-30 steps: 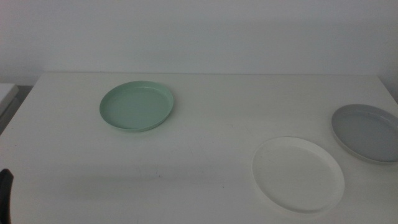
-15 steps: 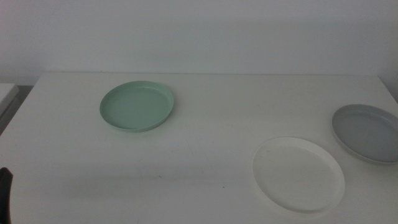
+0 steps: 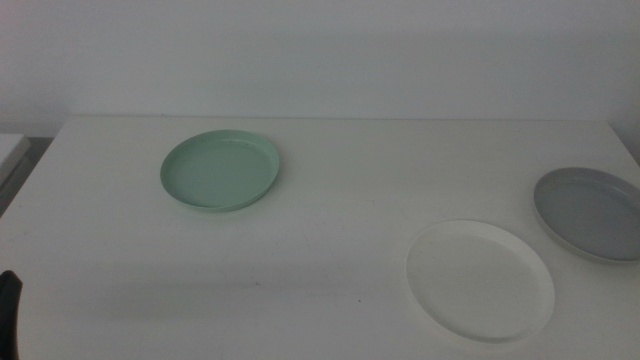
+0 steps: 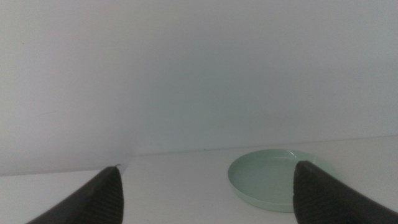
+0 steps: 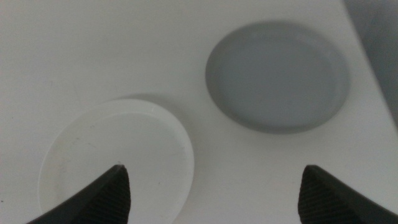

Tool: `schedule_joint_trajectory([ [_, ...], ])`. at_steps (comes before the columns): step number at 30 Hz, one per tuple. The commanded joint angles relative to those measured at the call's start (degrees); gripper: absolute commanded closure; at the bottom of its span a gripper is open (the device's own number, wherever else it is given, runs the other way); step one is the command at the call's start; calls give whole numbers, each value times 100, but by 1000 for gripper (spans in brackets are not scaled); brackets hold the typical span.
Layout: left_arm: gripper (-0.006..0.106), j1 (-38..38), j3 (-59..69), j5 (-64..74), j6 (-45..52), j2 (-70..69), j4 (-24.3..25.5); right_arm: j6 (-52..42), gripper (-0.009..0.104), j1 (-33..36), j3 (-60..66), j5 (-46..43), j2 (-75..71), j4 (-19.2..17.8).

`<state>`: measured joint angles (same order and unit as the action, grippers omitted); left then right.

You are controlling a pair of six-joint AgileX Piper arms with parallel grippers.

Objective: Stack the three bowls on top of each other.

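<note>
Mint green bowl [image 4: 280, 185] beyond the spread left hand [image 4: 208, 196]

Little of the robot showed. The left tool [image 4: 208, 193] had two dark, matte jaws, wedge-shaped and tapering to blunt rounded tips, with a faintly grainy surface. The right tool [image 5: 214, 190] matched it: two dark jaws of the same tapered form. Neither showed cables, screws or markings.

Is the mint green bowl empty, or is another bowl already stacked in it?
Empty. The round matte mint green bowl shows a bare inside; the white bowl and grey bowl lie apart on the white table.
</note>
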<state>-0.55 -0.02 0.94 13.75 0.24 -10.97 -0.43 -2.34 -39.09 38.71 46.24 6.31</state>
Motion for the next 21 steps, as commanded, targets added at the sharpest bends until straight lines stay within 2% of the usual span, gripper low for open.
schedule_joint_trajectory([
  [1, 7, 5, 2, -49, -28, -24, -48, 80, 2, -38, -131, -4, 318, 65],
  [5, 7, 5, 2, -49, -28, -24, -48, 122, 2, -38, -131, -423, 746, 144],
  [8, 7, 5, 2, -49, -28, -24, -48, 156, 2, -38, -131, -153, 848, 343],
  [12, 7, 5, 2, -49, -28, -24, -48, 156, 2, -38, -131, 122, 927, 343],
  [16, 7, 5, 2, -49, -28, -24, -48, 3, 2, -38, -199, 215, 1153, 493],
  [21, 7, 5, 2, -49, -28, -24, -48, -67, 2, -38, -754, 896, 2080, 411],
])
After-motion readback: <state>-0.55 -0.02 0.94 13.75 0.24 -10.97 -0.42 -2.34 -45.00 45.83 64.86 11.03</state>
